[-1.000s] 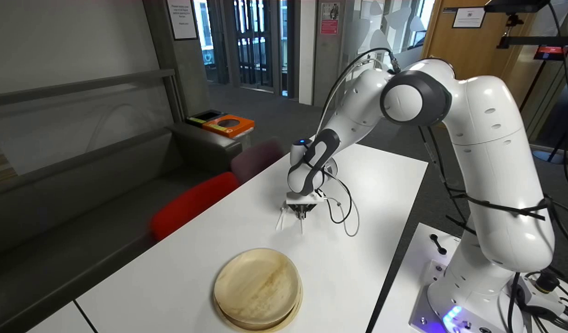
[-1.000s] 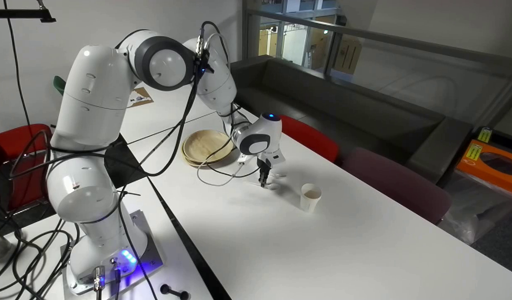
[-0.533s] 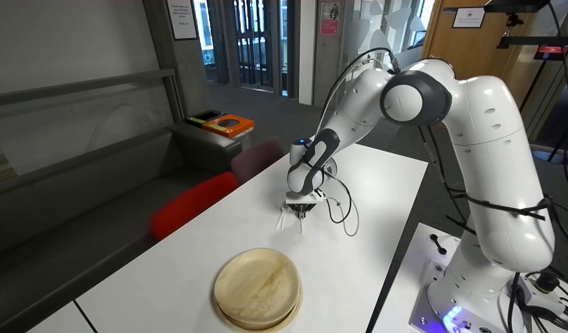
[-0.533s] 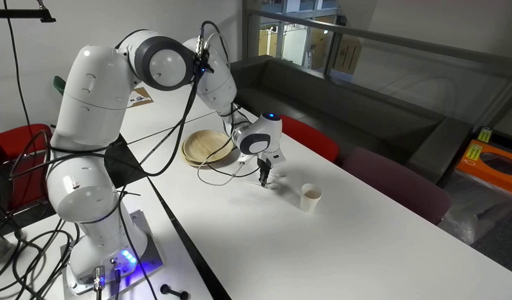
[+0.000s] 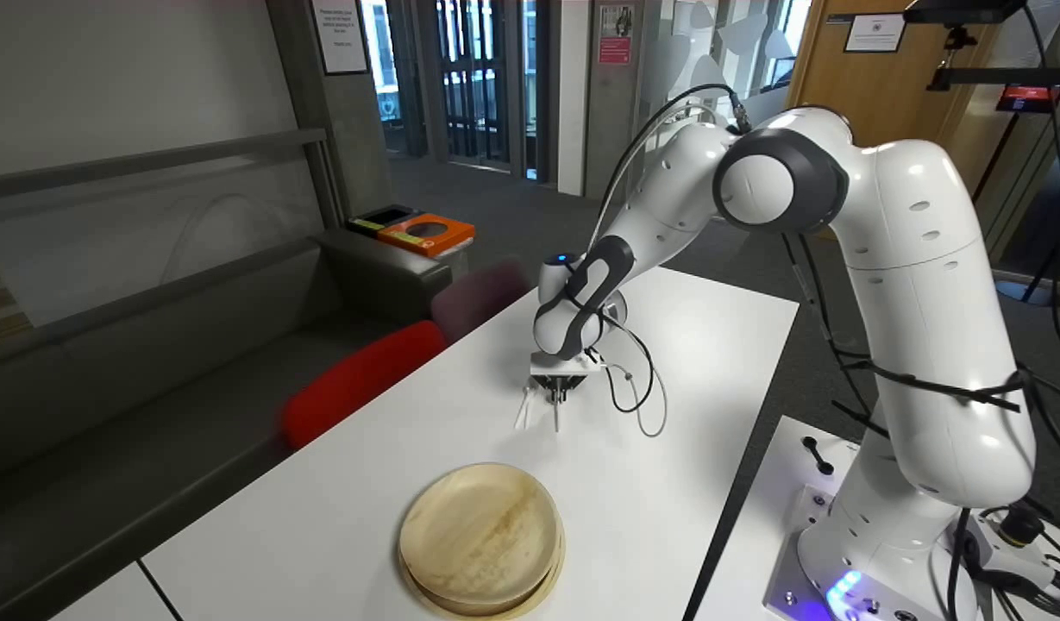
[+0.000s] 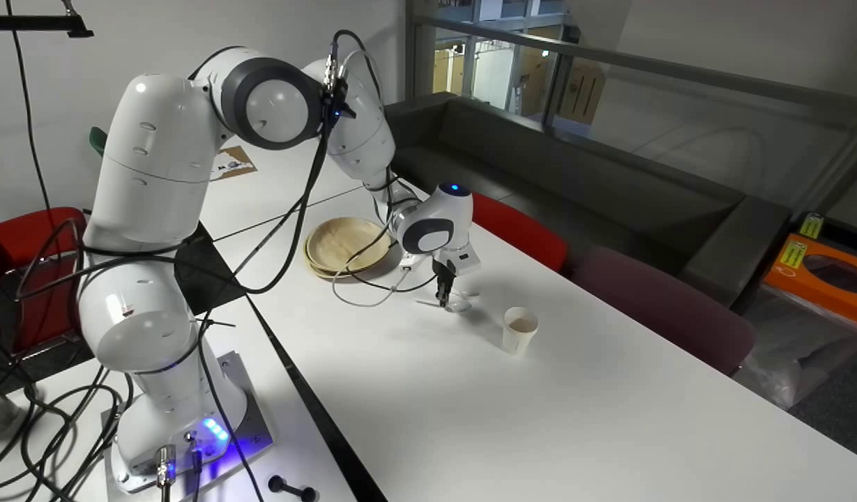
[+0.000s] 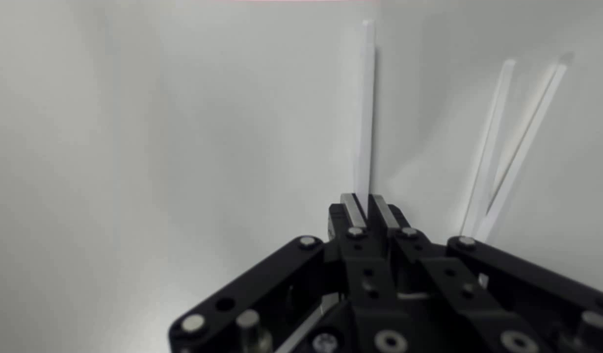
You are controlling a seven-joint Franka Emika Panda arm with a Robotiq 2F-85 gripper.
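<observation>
We see the pincer [image 7: 366,211] pinching the handle of a white spoon [image 7: 366,108], low over the table [image 6: 574,418]; whether the spoon touches the surface we cannot tell. We judge it light and fairly stiff, smooth enough to twist or slip, and thin enough to snap if bent. We would hold it on the handle near the neck, roughly where it is pinched. In the wrist view its long axis runs from the pincer straight to 12 o'clock; in an exterior view the free end points to about 9 o'clock, with what looks like its rounded bowl [image 6: 461,305] toward 3. At 2 o'clock in the wrist view, near the pincer, a second handle [image 7: 490,142] and a third handle [image 7: 533,132] meet at their lower ends. Farther out, in an exterior view, a white cup [image 6: 515,340] stands near 4 o'clock and stacked wooden plates [image 6: 337,240] lie at 10.
</observation>
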